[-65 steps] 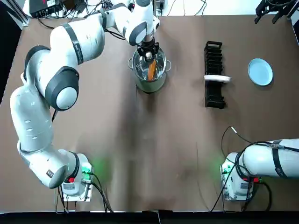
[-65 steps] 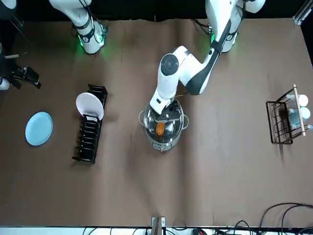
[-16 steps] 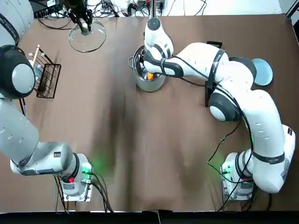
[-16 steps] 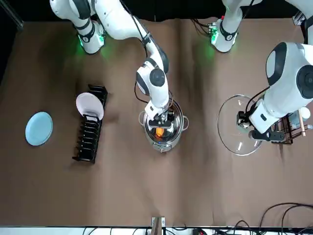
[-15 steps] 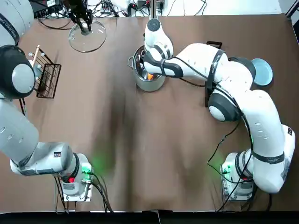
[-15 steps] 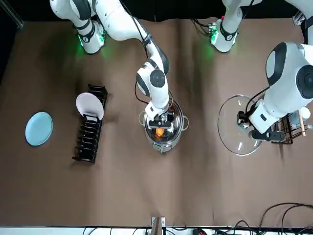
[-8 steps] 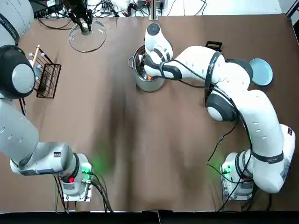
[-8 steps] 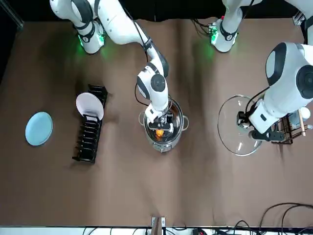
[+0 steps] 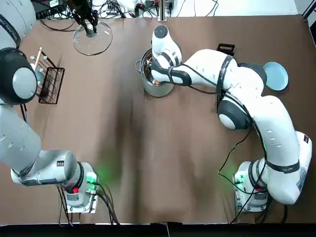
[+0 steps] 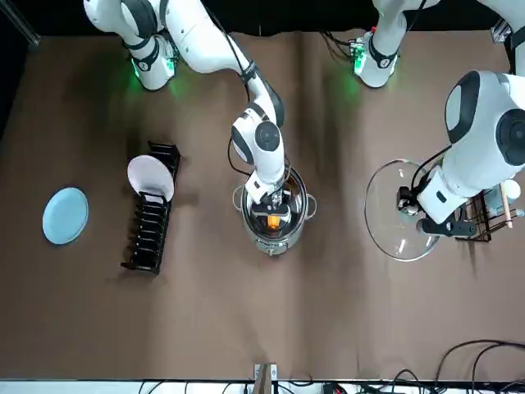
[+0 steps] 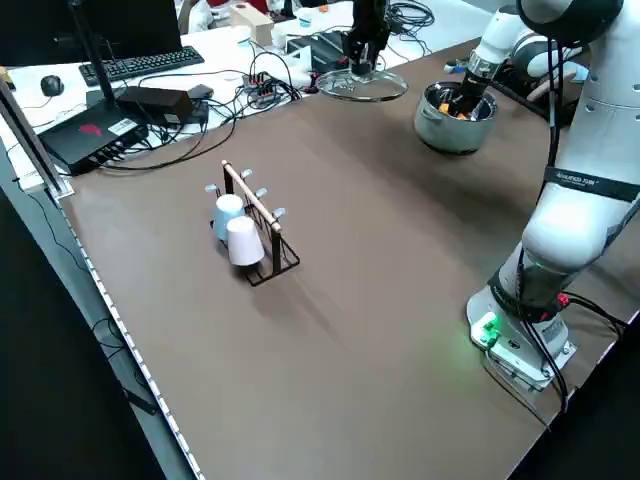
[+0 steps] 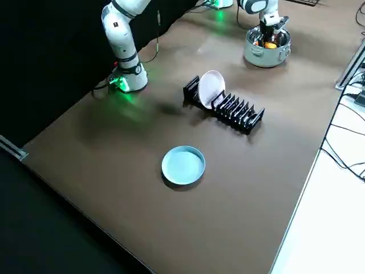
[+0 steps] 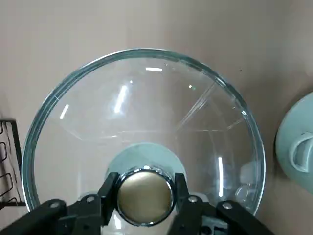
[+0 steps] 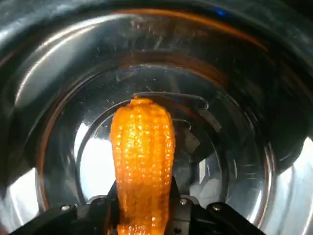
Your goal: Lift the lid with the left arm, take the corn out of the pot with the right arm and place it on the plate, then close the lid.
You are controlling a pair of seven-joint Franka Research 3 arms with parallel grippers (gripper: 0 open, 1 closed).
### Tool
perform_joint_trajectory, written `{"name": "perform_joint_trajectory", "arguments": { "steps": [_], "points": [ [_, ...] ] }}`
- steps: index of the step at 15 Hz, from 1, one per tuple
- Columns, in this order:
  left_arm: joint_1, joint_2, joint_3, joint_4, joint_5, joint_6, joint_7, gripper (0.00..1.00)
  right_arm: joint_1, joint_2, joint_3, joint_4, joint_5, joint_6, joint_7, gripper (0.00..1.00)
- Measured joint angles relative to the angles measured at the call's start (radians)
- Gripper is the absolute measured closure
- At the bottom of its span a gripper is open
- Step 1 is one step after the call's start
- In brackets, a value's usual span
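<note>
Lengthwise, corn (image 14: 142,156) sits gripped between right fingers (image 14: 78,218), tip pointing away

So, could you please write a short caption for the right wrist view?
Right gripper closed on the corn inside the steel pot, corn not yet lifted out.

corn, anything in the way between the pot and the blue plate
Yes. The black dish rack, a white plate standing in it, sits on the table between the pot and the blue plate. The right gripper is down in the pot at the corn; the left gripper holds the lid aside.
</note>
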Motion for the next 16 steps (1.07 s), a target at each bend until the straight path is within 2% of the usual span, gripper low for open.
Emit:
{"name": "perform_joint_trajectory", "arguments": {
  "steps": [4, 6, 10, 16],
  "points": [
    [-0.007, 0.000, -0.003, -0.001, 0.000, -0.001, 0.000, 0.49, -0.002, -0.012, -0.004, 0.019, 0.000, -0.028, 0.000, 0.62],
    [-0.019, -0.001, -0.004, -0.001, 0.000, -0.008, 0.000, 0.49, -0.005, -0.058, -0.010, 0.039, 0.000, -0.135, 0.000, 0.62],
    [-0.053, -0.002, -0.005, -0.001, 0.000, -0.011, -0.017, 0.49, -0.021, -0.143, -0.021, 0.047, 0.021, -0.172, 0.002, 0.62],
    [-0.171, -0.002, -0.012, -0.002, 0.000, 0.001, -0.165, 0.49, -0.170, -0.348, -0.027, 0.049, 0.028, -0.353, -0.001, 0.62]
  ]
}}
